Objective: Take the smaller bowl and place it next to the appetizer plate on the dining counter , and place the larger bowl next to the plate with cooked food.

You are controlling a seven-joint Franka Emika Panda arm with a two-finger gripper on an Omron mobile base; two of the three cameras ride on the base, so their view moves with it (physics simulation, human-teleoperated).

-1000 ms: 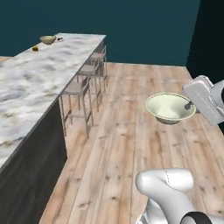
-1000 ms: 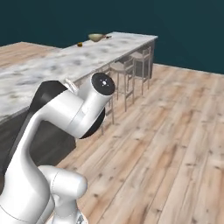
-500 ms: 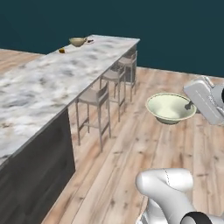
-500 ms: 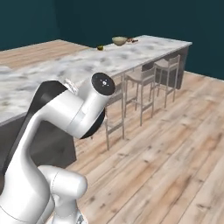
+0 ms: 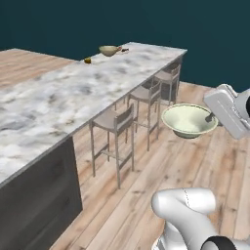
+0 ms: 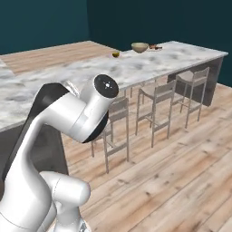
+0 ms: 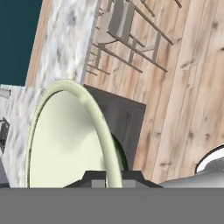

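large bowl being held in the air beside the dining counter

the larger bowl (image 5: 189, 120) is being held by its rim above the wooden floor (image 5: 146, 195), to the right of the dining counter (image 5: 73, 97) and well apart from it. the gripper (image 5: 212, 117) is being kept at the bowl's right edge, with the jaws pinching the rim between them. in the hand view the bowl (image 7: 70, 140) is being seen edge-on, its pale inside turned to the left and its thin rim running down between the finger tips (image 7: 94, 177).

the long marble counter is being shown running from the near left to the far right, with three grey chairs (image 5: 117, 124) tucked along its open side. in the right base view the same counter (image 6: 149, 63) is being seen stretching to the far right, with the chairs (image 6: 156, 97) standing beside it.

at the far end of the counter a second bowl (image 5: 109, 50) is being seen, tan in colour, with a plate bearing reddish food (image 5: 124, 49) just beside it on the right. a small yellow-orange item (image 5: 88, 60) is lying nearer, apart from that bowl; whether it is sitting on a plate cannot be told. the same group is being shown in the right base view: the bowl (image 6: 139, 46), the plate (image 6: 155, 46) and the yellow item (image 6: 116, 54).
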